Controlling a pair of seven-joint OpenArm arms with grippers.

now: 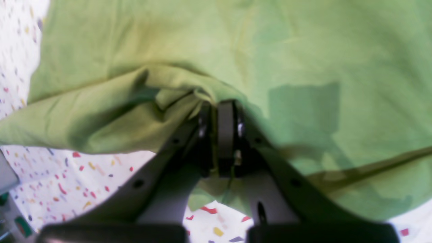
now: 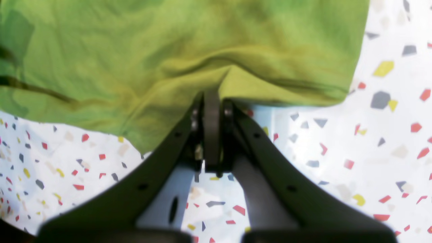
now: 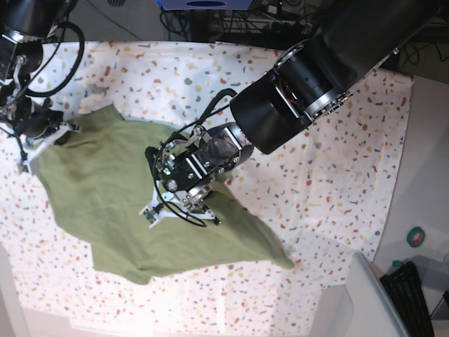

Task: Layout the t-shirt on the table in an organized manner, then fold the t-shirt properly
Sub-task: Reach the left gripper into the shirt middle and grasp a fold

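Base view: soft, creased t-shirt point(image 3: 112, 203) lies on flecked table point(image 3: 337, 182).

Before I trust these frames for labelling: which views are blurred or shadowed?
Left wrist: soft focus, a blocky shadow on the olive-green cotton t-shirt. Right wrist: shirt sharper, nearby flecked white table cloth blurred. Base: sharp, evenly lit.

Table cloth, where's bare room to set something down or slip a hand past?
The table is bare between the t-shirt and its far right edge, also along the top edge and the bottom strip. Crowded: the left gripper mid-shirt and the right gripper at the shirt's left edge, both pinching fabric.
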